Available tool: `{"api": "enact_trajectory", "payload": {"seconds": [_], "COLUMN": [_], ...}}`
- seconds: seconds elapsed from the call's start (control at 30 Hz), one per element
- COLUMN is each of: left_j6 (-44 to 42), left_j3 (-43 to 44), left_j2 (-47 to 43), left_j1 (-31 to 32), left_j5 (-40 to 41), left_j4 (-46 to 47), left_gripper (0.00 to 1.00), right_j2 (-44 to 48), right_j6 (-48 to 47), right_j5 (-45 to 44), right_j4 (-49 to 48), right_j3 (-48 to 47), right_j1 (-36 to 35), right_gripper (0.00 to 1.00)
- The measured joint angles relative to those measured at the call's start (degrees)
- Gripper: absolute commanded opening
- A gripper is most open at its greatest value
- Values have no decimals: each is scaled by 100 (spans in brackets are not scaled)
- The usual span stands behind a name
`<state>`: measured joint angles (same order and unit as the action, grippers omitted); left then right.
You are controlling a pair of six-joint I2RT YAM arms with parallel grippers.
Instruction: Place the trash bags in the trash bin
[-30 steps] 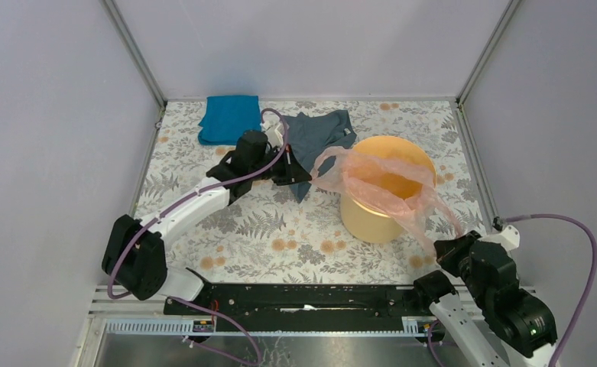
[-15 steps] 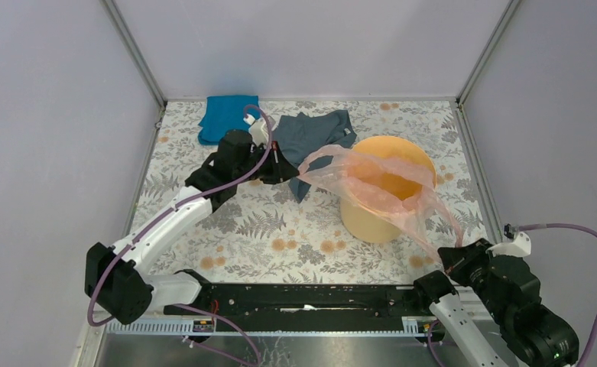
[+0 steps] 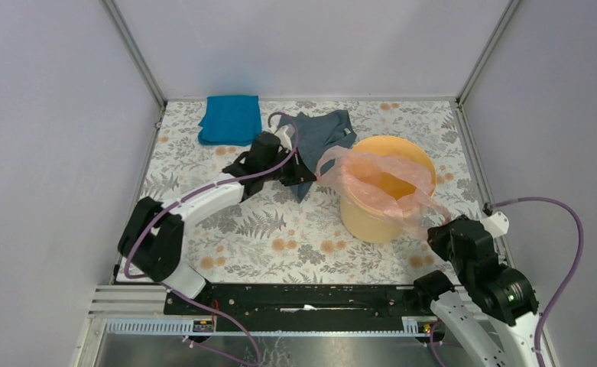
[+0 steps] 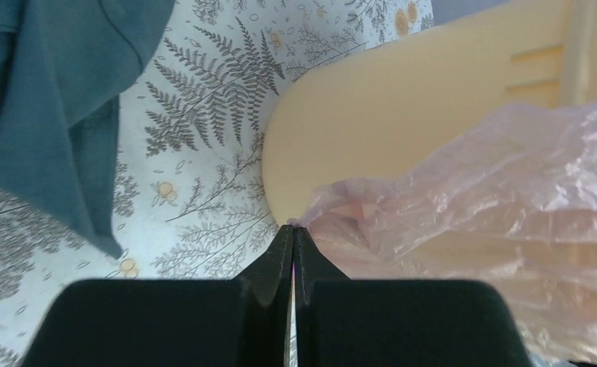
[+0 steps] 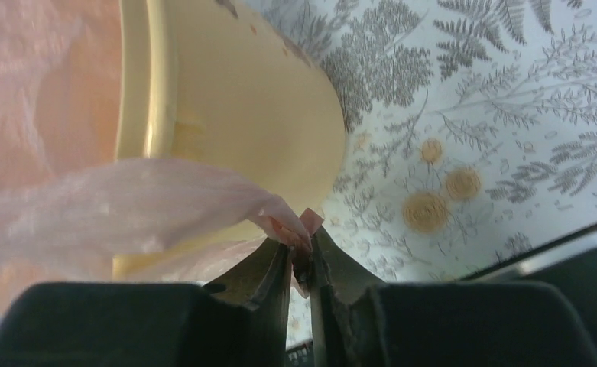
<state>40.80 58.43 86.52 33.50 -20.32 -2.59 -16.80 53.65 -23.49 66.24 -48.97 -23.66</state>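
- The pale-pink trash bag [image 3: 371,180] is draped over the mouth of the trash bin [image 3: 371,218], its crinkly film sagging across the opening, and I can see the yellow inside through it
- One corner of the bag runs off the bin's left side, and a strip of it hangs over the rim on the near-right side and down the wall
- The bin stands upright on the right half of the table [image 3: 280,237], nearer the right edge than the left, roughly midway between the far and near edges
- My left gripper [image 3: 310,174] sits just left of the bin; in its wrist view the fingertips are pressed tight together, pinching the bag's left corner
- My right gripper [image 3: 438,229] is raised at the bin's near-right side, close to the table's right edge
- In the right wrist view its jaws are parted by a narrow gap with the bag's tip lying between them; I cannot tell whether the film is pinched or only resting there
- A grey-blue garment [image 3: 322,134] lies crumpled by the far edge, just left of the bin, under the left wrist
- A folded blue cloth [image 3: 230,118] lies flat toward the far-left corner, just beside the garment
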Motion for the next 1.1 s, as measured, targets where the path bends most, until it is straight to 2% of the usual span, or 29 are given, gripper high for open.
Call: {"api": "enact_trajectory", "payload": {"seconds": [0.17, 0.23, 0.3, 0.43, 0.47, 0.53, 0.67, 0.83, 0.93, 1.0, 1.1], "left_j6": [404, 479, 498, 369, 315, 138, -262, -739, -992, -1113, -1228], "left_j3": [195, 330, 400, 411, 404, 376, 282, 140, 142, 275, 643], "left_j2": [549, 682, 730, 669, 592, 404, -348, -1482, -1884, -1886, -1499], "left_j1": [105, 125, 138, 138, 138, 138, 138, 125, 74, 35, 9], "left_j5": [-31, -48, -66, -59, -37, 9, 221, 647, 695, 573, 251], "left_j4": [444, 577, 678, 605, 496, 334, -164, -787, -883, -896, -737], "left_gripper": [0, 0, 8, 27, 32, 40, 63, 98, 99, 99, 99], "right_j2": [-356, -343, -323, -236, -205, -133, 28, 61, -76, -415, -1204], "right_j6": [-17, -70, -92, -267, -341, -485, -951, -1851, -2465, -2905, -3517], "right_j5": [-595, -721, -748, -562, -439, -210, 190, 697, 837, 852, 763], "right_j4": [-905, -1200, -1305, -1241, -1152, -975, -507, 44, 203, 208, -17], "right_j3": [400, 592, 673, 577, 428, 33, -1058, -2326, -2695, -2889, -3047], "right_j1": [0, 0, 0, 0, 0, 0, 0, 0, 0, 0, 0], "right_gripper": [24, 30, 45, 70, 79, 89, 99, 100, 98, 89, 81]}}
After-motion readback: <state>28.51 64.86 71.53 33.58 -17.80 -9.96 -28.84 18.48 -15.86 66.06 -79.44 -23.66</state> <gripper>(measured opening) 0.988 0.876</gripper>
